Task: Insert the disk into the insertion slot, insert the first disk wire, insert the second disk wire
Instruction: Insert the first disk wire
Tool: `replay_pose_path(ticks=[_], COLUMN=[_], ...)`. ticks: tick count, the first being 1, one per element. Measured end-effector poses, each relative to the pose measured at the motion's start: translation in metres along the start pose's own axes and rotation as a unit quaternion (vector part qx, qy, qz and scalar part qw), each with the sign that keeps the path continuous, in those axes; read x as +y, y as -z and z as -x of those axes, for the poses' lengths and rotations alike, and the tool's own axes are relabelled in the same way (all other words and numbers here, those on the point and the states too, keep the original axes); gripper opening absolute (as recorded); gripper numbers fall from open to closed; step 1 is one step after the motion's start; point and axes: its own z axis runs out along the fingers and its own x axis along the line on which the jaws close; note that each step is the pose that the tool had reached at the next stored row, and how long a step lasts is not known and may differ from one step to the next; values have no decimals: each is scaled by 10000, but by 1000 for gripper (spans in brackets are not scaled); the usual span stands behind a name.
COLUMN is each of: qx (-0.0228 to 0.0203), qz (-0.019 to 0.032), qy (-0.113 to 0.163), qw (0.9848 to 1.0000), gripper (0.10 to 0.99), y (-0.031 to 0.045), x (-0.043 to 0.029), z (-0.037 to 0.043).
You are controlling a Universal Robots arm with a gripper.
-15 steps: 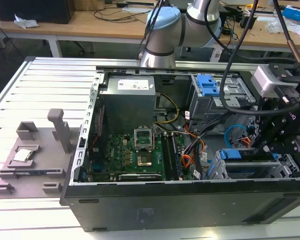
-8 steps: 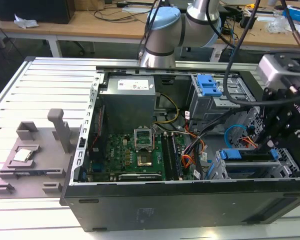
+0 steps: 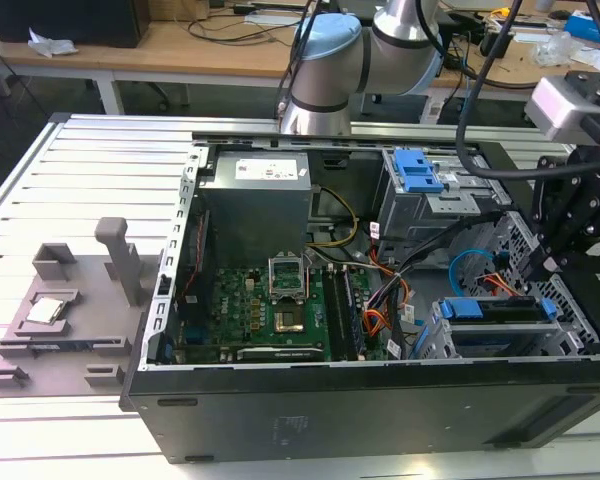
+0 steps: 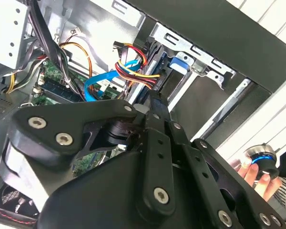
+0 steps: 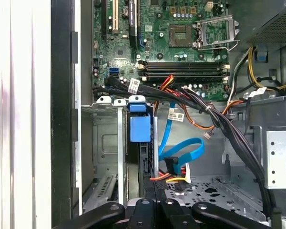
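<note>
My gripper [image 4: 155, 101] has its jaws drawn narrow, tips close together, and I can make out nothing clamped between them. The tips stand close to the exposed edge of the disk [image 5: 139, 128], a flat drive in a bright blue plastic carrier, seen edge-on in both wrist views.

The disk sits down inside the insertion slot [image 3: 470, 345], a silver cage of perforated sheet metal at the exterior view's right, in the near corner of the open black tower case [image 3: 380, 410].

Step in hand, as I judge it: the disk looks seated or nearly so, which puts the work at the wire steps. A flat bright blue data cable [image 5: 186, 145] loops just beside the disk's edge. A red, yellow and black power wire bundle [image 4: 133, 67] runs to that same edge. I cannot tell whether either connector is home.

A wire insertion here calls for a narrow hold on the connector body, alignment square to the drive's socket, and a straight push in the drive's plane.

Clearances:
- The black case wall [image 5: 62, 119] lies just beside the slot on one side
- A thick black cable harness [image 5: 219, 119] crosses near the other side
- The green motherboard [image 5: 181, 43] lies beyond the disk
- The perforated grey floor panel [image 5: 205, 191] between slot and harness gives the open room
- A person's hand [image 4: 250, 171] rests outside the case, near my linkage
</note>
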Motion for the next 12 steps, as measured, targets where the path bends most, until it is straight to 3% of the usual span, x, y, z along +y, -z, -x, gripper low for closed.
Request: replay_pose_path(ticks=[12], qx=[0], qz=[0], qy=[0], qw=[10000], gripper=[106], y=[12], x=[1], z=[1])
